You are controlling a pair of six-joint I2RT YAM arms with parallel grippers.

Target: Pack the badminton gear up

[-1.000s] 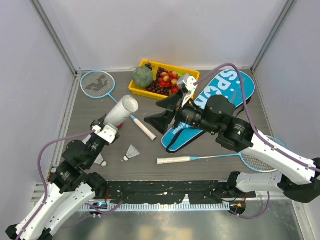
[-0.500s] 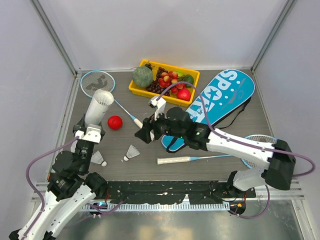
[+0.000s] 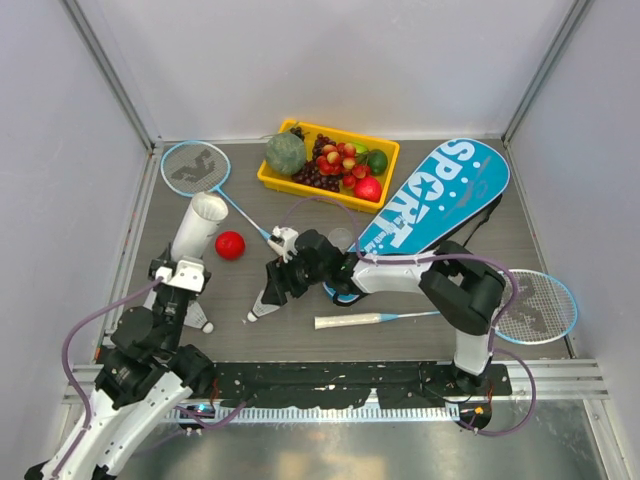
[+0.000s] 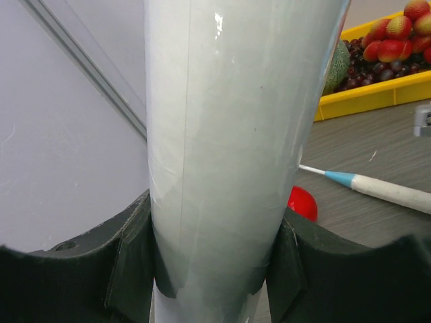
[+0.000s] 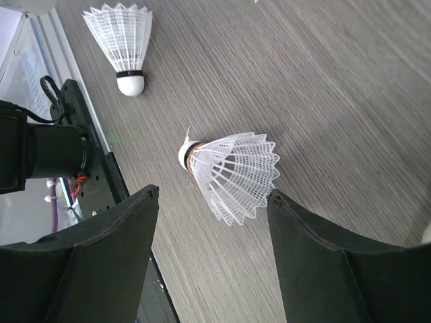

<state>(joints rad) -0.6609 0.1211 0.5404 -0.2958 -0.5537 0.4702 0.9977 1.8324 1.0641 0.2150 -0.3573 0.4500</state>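
Observation:
My left gripper [image 3: 181, 274] is shut on the lower end of the white tube [image 3: 198, 228], which fills the left wrist view [image 4: 229, 134] between the black fingers [image 4: 131, 259]. My right gripper [image 3: 276, 288] is low over the table and open. A white shuttlecock [image 5: 232, 171] lies on its side between its fingertips, its skirt close to one of them. A second shuttlecock [image 3: 201, 320] lies near the left arm. One racket [image 3: 195, 167] lies at the back left, another [image 3: 535, 307] at the right. The blue SPORT bag [image 3: 440, 190] lies behind the right arm.
A small red ball [image 3: 230, 245] rests beside the tube. The yellow tray of fruit [image 3: 272, 181] stands at the back centre. The second racket's white handle [image 3: 350, 321] lies near the front rail. Grey walls close in the table on three sides.
The right arm swung from above the bag down and left to the shuttlecock, its jaws narrowing somewhat. The left arm drew the tube back and left, uncovering the red ball.

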